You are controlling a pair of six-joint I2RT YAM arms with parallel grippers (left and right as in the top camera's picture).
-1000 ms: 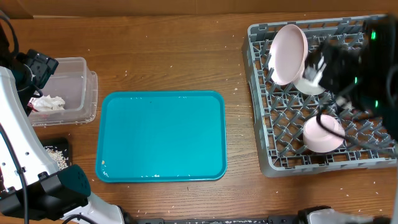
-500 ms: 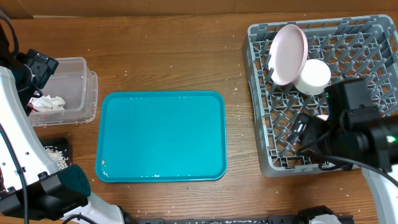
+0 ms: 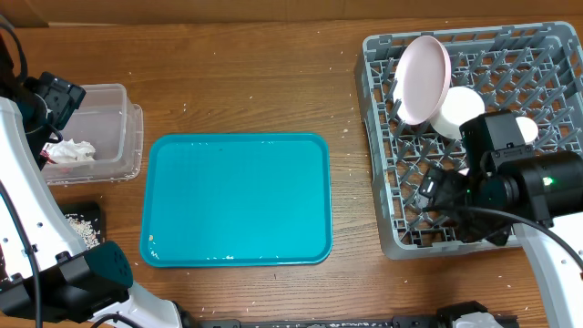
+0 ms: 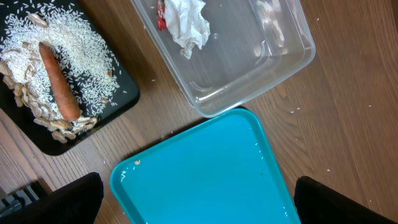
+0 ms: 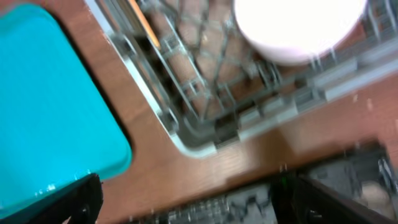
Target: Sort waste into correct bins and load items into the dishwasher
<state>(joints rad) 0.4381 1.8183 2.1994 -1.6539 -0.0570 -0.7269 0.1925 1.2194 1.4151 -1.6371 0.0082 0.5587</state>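
Note:
The grey dish rack (image 3: 383,137) at the right holds an upright pink plate (image 3: 424,77) and a white cup (image 3: 458,111). The blurred right wrist view shows the rack's front corner (image 5: 205,118) and a pale bowl (image 5: 298,28) inside it. My right gripper (image 3: 444,193) hovers over the rack's front part, open and empty (image 5: 199,205). My left gripper (image 3: 55,100) is high over the left side, open and empty (image 4: 199,208). The clear bin (image 4: 249,68) holds crumpled white paper (image 4: 186,22). A black tray (image 4: 118,99) holds rice, peanuts and a carrot (image 4: 59,81).
A teal tray (image 3: 237,196) lies bare in the middle of the wooden table and shows in both wrist views (image 4: 205,168) (image 5: 43,93). Another white piece (image 3: 526,129) sits in the rack behind my right arm. The table's front edge is close below the rack.
My right arm has swung from the rack's back part down to its front edge. It now covers the pink bowl and has uncovered the white cup. The left arm has not moved.

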